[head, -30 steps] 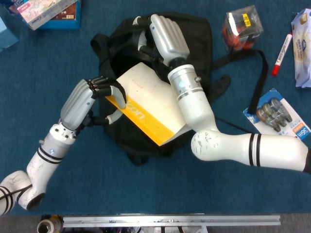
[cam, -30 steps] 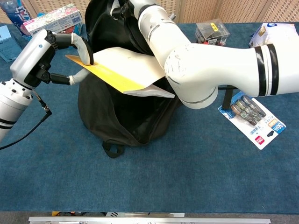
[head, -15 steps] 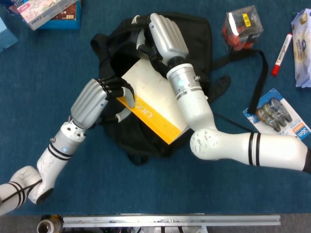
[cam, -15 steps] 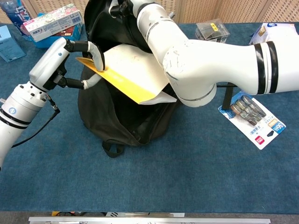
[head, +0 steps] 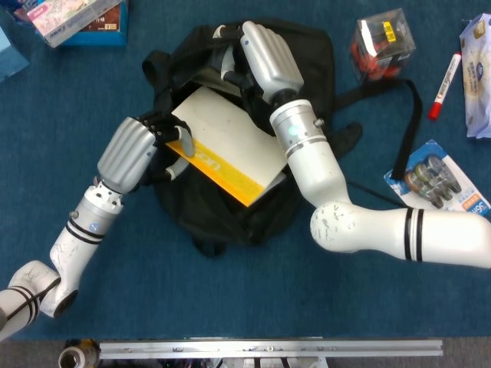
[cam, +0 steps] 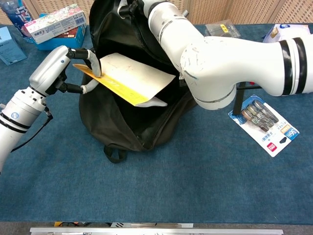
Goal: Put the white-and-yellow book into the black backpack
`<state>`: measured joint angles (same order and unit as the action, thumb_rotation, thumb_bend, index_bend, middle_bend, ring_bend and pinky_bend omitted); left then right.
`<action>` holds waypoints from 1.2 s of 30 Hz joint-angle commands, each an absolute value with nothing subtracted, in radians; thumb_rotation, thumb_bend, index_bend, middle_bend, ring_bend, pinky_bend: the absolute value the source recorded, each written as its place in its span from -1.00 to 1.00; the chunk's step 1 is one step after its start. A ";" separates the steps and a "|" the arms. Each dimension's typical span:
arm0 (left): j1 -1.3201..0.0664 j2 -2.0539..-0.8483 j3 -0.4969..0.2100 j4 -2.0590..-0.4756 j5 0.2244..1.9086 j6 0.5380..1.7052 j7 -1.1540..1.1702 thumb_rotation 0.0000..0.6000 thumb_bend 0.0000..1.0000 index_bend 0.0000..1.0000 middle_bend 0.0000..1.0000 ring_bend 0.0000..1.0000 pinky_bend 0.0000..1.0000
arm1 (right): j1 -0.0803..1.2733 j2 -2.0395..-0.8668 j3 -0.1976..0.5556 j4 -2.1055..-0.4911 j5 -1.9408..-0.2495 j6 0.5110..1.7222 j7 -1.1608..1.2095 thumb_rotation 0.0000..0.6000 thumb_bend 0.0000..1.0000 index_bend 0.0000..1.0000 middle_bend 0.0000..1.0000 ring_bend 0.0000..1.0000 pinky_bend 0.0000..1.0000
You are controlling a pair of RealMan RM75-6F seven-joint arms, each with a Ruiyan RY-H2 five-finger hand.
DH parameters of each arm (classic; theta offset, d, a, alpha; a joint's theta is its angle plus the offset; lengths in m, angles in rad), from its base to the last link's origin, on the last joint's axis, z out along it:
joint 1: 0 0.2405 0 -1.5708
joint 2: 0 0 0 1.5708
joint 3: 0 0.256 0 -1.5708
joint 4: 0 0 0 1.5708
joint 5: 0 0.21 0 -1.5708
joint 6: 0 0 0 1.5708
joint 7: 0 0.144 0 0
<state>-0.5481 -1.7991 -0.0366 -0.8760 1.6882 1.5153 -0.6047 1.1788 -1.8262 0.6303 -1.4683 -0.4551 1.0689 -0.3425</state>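
The black backpack (head: 230, 218) (cam: 122, 129) lies in the middle of the blue table with its mouth gaping. The white-and-yellow book (head: 224, 146) (cam: 126, 78) slants across that mouth, its right end dipping inside the opening. My left hand (head: 132, 150) (cam: 57, 72) grips the book's left corner, thumb under and fingers over the yellow strip. My right hand (head: 265, 54) (cam: 135, 6) is at the backpack's far rim, fingers curled into the fabric and holding it up. The right forearm hides part of the book's far edge.
A printed box (head: 77, 19) (cam: 56, 22) sits at the back left. At the right lie a clear case (head: 383, 38) (cam: 222, 32), a red marker (head: 443, 84), a correction tape blister pack (head: 441, 188) (cam: 264, 125) and the backpack's strap (head: 406, 123).
My left hand carried the book right, then drew back a little. The book's right end now sits lower inside the backpack mouth, which gapes wider. The right hand kept hold of the rim.
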 commanded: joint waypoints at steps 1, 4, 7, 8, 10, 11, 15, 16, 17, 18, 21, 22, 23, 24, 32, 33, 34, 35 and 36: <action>-0.542 -1.815 -0.053 -0.860 1.662 1.506 -0.588 1.00 -0.31 0.32 0.16 -0.11 -0.10 | 1.178 -1.823 0.629 -1.473 -0.453 1.071 -0.341 1.00 0.93 0.29 0.32 0.55 0.98; -0.535 -1.831 -0.078 -0.854 1.632 1.515 -0.567 1.00 -0.31 0.32 0.16 -0.11 -0.10 | 1.179 -1.821 0.629 -1.477 -0.449 1.070 -0.337 1.00 0.93 0.29 0.32 0.55 0.98; -0.527 -1.841 -0.092 -0.862 1.614 1.523 -0.548 1.00 -0.31 0.32 0.16 -0.11 -0.10 | 1.180 -1.823 0.628 -1.478 -0.445 1.070 -0.334 1.00 0.93 0.29 0.32 0.55 0.98; -0.525 -1.842 -0.093 -0.865 1.613 1.524 -0.541 1.00 -0.31 0.32 0.16 -0.11 -0.10 | 1.181 -1.824 0.629 -1.478 -0.444 1.070 -0.331 1.00 0.93 0.29 0.32 0.55 0.98; -0.521 -1.844 -0.088 -0.873 1.612 1.523 -0.527 1.00 -0.31 0.32 0.16 -0.11 -0.10 | 1.184 -1.826 0.632 -1.478 -0.442 1.071 -0.326 1.00 0.93 0.29 0.32 0.55 0.98; -0.519 -1.844 -0.085 -0.879 1.613 1.522 -0.524 1.00 -0.31 0.32 0.16 -0.11 -0.10 | 1.185 -1.828 0.634 -1.478 -0.441 1.072 -0.323 1.00 0.93 0.29 0.32 0.55 0.98; -0.516 -1.848 -0.078 -0.896 1.614 1.517 -0.499 1.00 -0.31 0.32 0.16 -0.11 -0.10 | 1.191 -1.835 0.637 -1.477 -0.436 1.075 -0.318 1.00 0.93 0.29 0.32 0.55 0.98; -0.516 -1.850 -0.078 -0.901 1.612 1.512 -0.493 1.00 -0.31 0.32 0.16 -0.11 -0.10 | 1.193 -1.837 0.638 -1.476 -0.434 1.077 -0.318 1.00 0.93 0.29 0.32 0.55 0.98; -0.517 -1.852 -0.078 -0.905 1.611 1.508 -0.488 1.00 -0.31 0.32 0.16 -0.11 -0.10 | 1.195 -1.839 0.637 -1.474 -0.434 1.079 -0.318 1.00 0.93 0.29 0.32 0.55 0.98; -0.518 -1.854 -0.078 -0.908 1.611 1.505 -0.482 1.00 -0.31 0.32 0.16 -0.11 -0.10 | 1.197 -1.842 0.638 -1.473 -0.432 1.080 -0.317 1.00 0.93 0.29 0.32 0.55 0.98; -0.523 -1.863 -0.081 -0.911 1.610 1.499 -0.460 1.00 -0.31 0.32 0.16 -0.11 -0.10 | 1.202 -1.849 0.640 -1.468 -0.428 1.084 -0.315 1.00 0.93 0.29 0.32 0.55 0.98; -0.524 -1.867 -0.082 -0.911 1.609 1.497 -0.454 1.00 -0.31 0.32 0.16 -0.11 -0.10 | 1.203 -1.850 0.640 -1.467 -0.427 1.083 -0.315 1.00 0.93 0.29 0.32 0.55 0.98; -0.526 -1.871 -0.083 -0.912 1.608 1.493 -0.448 1.00 -0.31 0.32 0.16 -0.11 -0.10 | 1.205 -1.852 0.640 -1.465 -0.426 1.084 -0.316 1.00 0.93 0.29 0.32 0.55 0.98; -0.528 -1.874 -0.085 -0.912 1.605 1.489 -0.444 1.00 -0.31 0.32 0.16 -0.11 -0.10 | 1.206 -1.854 0.639 -1.463 -0.426 1.085 -0.316 1.00 0.93 0.29 0.32 0.55 0.98; -0.546 -1.900 -0.101 -0.913 1.593 1.464 -0.399 1.00 -0.31 0.31 0.16 -0.11 -0.10 | 1.212 -1.863 0.638 -1.455 -0.426 1.089 -0.316 1.00 0.93 0.29 0.32 0.55 0.98; -0.547 -1.902 -0.101 -0.914 1.591 1.457 -0.395 1.00 -0.31 0.31 0.16 -0.11 -0.10 | 1.212 -1.863 0.639 -1.456 -0.426 1.090 -0.316 1.00 0.93 0.29 0.32 0.55 0.98; -0.549 -1.903 -0.101 -0.916 1.588 1.451 -0.389 1.00 -0.31 0.31 0.16 -0.12 -0.10 | 1.212 -1.863 0.640 -1.456 -0.426 1.091 -0.316 1.00 0.93 0.29 0.32 0.55 0.98; -0.551 -1.905 -0.101 -0.918 1.585 1.442 -0.377 1.00 -0.32 0.31 0.15 -0.12 -0.10 | 1.211 -1.862 0.640 -1.456 -0.426 1.091 -0.316 1.00 0.93 0.29 0.32 0.55 0.98; -0.552 -1.907 -0.101 -0.918 1.584 1.437 -0.366 1.00 -0.32 0.30 0.15 -0.12 -0.10 | 1.211 -1.862 0.640 -1.456 -0.426 1.093 -0.317 1.00 0.93 0.29 0.32 0.55 0.98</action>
